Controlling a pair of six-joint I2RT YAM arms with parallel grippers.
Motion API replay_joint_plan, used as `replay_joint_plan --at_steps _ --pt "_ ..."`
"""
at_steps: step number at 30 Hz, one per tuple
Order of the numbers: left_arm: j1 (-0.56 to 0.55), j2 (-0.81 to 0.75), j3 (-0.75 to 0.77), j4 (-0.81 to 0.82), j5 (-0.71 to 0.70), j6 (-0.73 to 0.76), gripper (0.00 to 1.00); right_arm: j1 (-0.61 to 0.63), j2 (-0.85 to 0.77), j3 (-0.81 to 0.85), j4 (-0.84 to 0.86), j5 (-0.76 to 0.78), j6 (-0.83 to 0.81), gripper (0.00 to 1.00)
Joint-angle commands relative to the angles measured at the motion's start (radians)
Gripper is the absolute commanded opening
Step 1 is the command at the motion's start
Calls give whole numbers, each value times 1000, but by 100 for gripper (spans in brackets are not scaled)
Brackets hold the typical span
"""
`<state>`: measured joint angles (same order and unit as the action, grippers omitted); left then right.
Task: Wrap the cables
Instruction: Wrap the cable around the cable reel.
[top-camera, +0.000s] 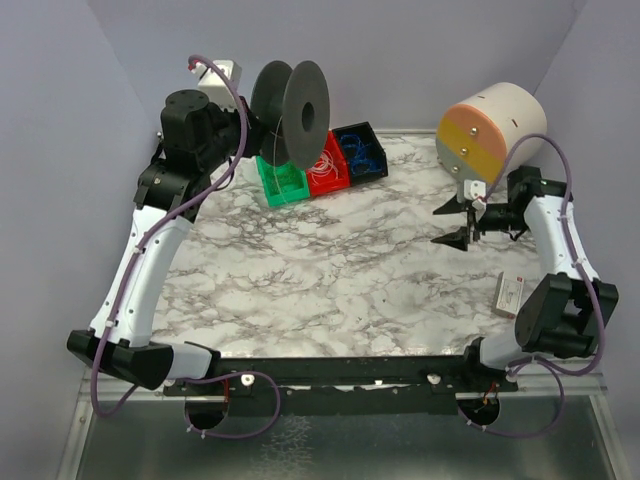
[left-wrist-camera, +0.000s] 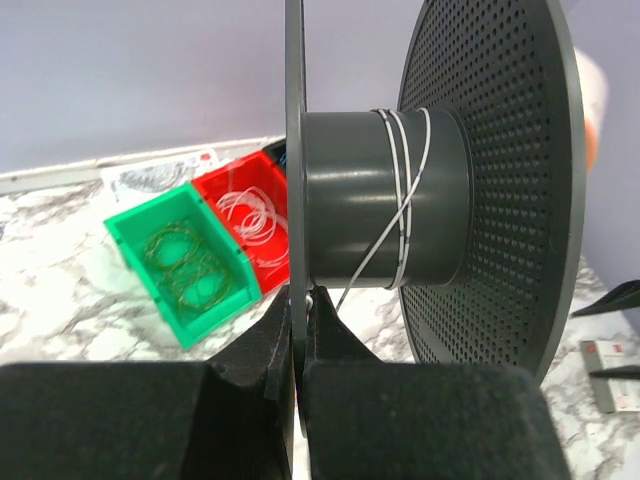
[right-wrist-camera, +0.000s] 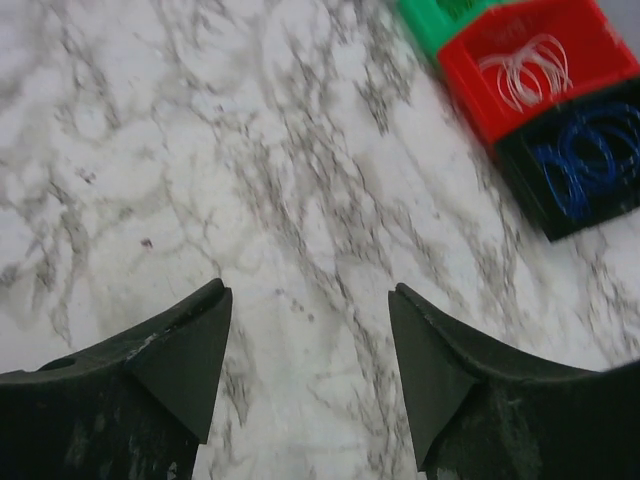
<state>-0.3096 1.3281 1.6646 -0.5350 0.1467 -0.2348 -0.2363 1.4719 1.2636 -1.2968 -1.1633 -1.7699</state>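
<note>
- Left wrist view: my left gripper (left-wrist-camera: 298, 335) is pinched tight on the thin edge of one flange of the dark grey perforated plastic spool (left-wrist-camera: 480, 200), which stands upright directly over my fingers.
- A thin whitish cable (left-wrist-camera: 405, 180) lies in a few crossing turns round the spool's hub. One strand runs down from it to just beside my fingertips (whether it touches them I cannot tell).
- To the left of the spool, on the white grey-veined marble tabletop (left-wrist-camera: 60, 290), sits a green plastic bin (left-wrist-camera: 150, 285) with thin green cables (left-wrist-camera: 185, 270) coiled inside. Touching it is a red plastic bin (left-wrist-camera: 230, 180) holding loose whitish coils (left-wrist-camera: 250, 215). Both bins are well apart from this hand.
- Right wrist view: my right gripper (right-wrist-camera: 310, 350) has its jaws standing wide apart with nothing between them, only bare marble below.
- The whitish coils in the red bin and the thin blue cables (right-wrist-camera: 585, 150) in a dark plastic bin (right-wrist-camera: 515, 160) lie in the far right corner, well away from these fingers.
- Top view: the spool in my left gripper is raised at the table's far side, by the row of three bins. My right gripper hovers over the right part of the table, well apart from the bins and near a cream cylinder with orange and yellow bands (top-camera: 490, 130).
</note>
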Motion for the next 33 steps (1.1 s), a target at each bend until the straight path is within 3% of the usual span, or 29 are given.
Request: replay_joint_plan --at_steps 1,3,4,5,6,7,8,12,15,20,27,29,30,32,33 --pt "1 9 81 146 76 -110 0 130 -7 20 -1 -269 107 69" --pt "0 24 95 155 72 -156 0 219 -48 -12 241 -293 376 70" --pt "0 31 102 156 67 -171 0 282 -77 -46 448 -251 602 70" --pt "0 36 106 157 66 -183 0 361 -112 -101 793 -112 862 70" --pt "0 39 106 159 57 -197 0 440 -146 -170 1031 1 1082 71" --pt "0 43 104 161 49 -206 0 502 -162 -226 1166 142 1174 72" --pt "0 44 96 165 44 -212 0 547 -156 -240 1223 181 1196 73" --pt "-1 40 60 177 31 -234 0 638 -53 -147 1279 226 1279 74" --pt "0 42 43 178 36 -241 0 728 -14 -166 1425 342 1282 75" --pt "1 43 27 179 34 -244 0 824 153 -49 1449 470 1358 79" --pt "1 46 -5 193 44 -246 0 864 278 41 1433 448 1445 80" --pt "1 45 -8 196 50 -248 0 866 284 38 1418 447 1431 66" --pt "1 46 -6 195 48 -247 0 865 282 33 1404 448 1410 53" --pt "1 42 -1 195 50 -241 0 864 265 8 1388 489 1389 16" --pt "1 40 0 194 55 -237 0 864 248 -15 1395 528 1394 5"
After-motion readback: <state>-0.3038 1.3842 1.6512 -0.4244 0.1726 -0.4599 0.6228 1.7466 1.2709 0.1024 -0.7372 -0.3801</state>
